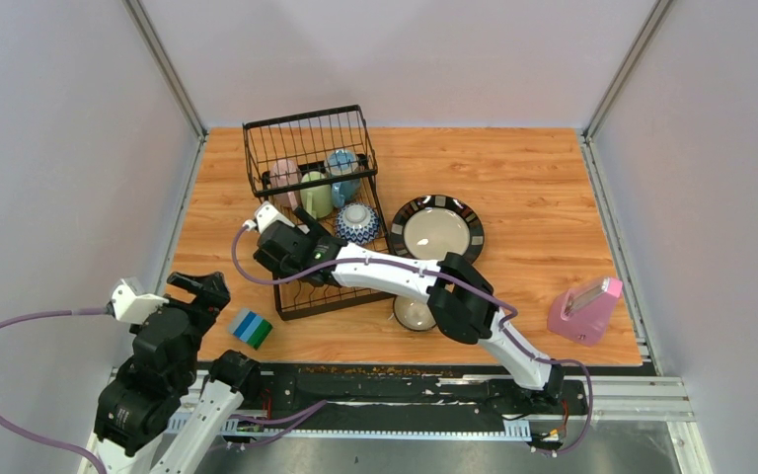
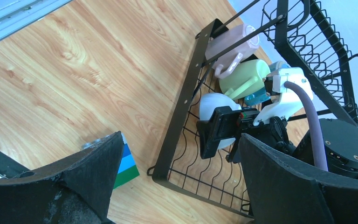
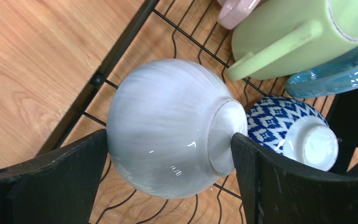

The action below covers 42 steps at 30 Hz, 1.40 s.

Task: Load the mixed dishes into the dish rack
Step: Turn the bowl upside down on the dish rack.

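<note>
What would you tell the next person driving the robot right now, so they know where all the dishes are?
Left gripper: open, empty, hanging near the sponge, off the rack's near left corner.
Right gripper: open, jaws on either side of the upside-down white bowl on the dish rack's low tray; I cannot tell if they touch it.
Done: pink mug, green mug, blue mug, blue-patterned bowl and the white bowl are in the rack.
Left to do: the black-rimmed plate and a small bowl by the rack's near right corner are on the table.
</note>
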Tool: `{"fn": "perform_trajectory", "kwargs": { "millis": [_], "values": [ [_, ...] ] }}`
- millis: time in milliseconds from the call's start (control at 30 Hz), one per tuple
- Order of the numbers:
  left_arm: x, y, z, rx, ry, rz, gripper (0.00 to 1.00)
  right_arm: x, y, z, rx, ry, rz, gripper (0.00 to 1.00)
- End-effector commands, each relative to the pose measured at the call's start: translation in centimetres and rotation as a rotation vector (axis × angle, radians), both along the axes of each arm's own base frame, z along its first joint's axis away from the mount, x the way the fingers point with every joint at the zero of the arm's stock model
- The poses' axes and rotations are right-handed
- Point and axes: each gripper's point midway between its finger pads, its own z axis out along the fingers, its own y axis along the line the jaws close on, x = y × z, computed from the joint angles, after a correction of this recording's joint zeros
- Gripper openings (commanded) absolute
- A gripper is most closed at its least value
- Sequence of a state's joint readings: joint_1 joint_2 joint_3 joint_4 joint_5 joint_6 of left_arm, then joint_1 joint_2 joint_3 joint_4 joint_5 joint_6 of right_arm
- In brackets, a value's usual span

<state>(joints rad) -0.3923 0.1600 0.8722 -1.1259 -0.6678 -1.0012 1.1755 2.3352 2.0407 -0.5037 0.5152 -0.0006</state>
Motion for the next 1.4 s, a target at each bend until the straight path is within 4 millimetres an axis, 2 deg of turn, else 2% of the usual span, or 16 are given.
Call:
{"fn": "perform_trajectory", "kwargs": {
  "millis": [0, 233, 467, 700, 800, 900, 1133, 1300, 1333, 1367],
  "values": [
    [0.6, -0.2, 0.5, 0.006, -0.014, 0.0, 1.0, -6.1, 0.6, -8.1, -0.034, 0.306, 0.117, 1.0],
    [1.1, -0.6, 0.6, 0.011, -0.016, -0.017, 0.99, -5.6, 0.5, -7.3, -0.032, 0.265, 0.111, 1.0],
    [1.3, -0.8, 0.6, 0.015, -0.007, -0.03, 1.0, -4.6, 0.3, -5.1, -0.015, 0.21, 0.086, 1.0],
    [1.4, -1.0, 0.4, 0.011, -0.005, -0.035, 1.0, -3.5, -1.7, -6.7, -0.164, 0.086, 0.065, 1.0],
    [1.5, -1.2, 0.3, 0.008, -0.005, -0.042, 1.0, -3.6, -2.6, -7.9, -0.241, 0.049, 0.084, 1.0],
    [1.5, -1.2, 0.2, 0.008, 0.0, -0.045, 1.0, -3.8, -3.0, -8.0, -0.256, 0.041, 0.086, 1.0],
    [1.4, -1.1, 0.1, 0.012, 0.001, -0.045, 1.0, -4.2, -3.2, -6.4, -0.238, 0.032, 0.116, 1.0],
    [1.3, -1.1, 0.0, 0.012, 0.0, -0.044, 1.0, -4.3, -2.5, -3.6, -0.203, -0.047, 0.175, 1.0],
    [1.3, -1.1, 0.1, 0.012, 0.0, -0.043, 1.0, -4.7, -2.7, -3.8, -0.208, -0.061, 0.195, 1.0],
    [1.2, -1.0, 0.1, 0.014, -0.001, -0.039, 1.0, -5.0, -2.5, -3.2, -0.187, -0.08, 0.216, 1.0]
  ]
}}
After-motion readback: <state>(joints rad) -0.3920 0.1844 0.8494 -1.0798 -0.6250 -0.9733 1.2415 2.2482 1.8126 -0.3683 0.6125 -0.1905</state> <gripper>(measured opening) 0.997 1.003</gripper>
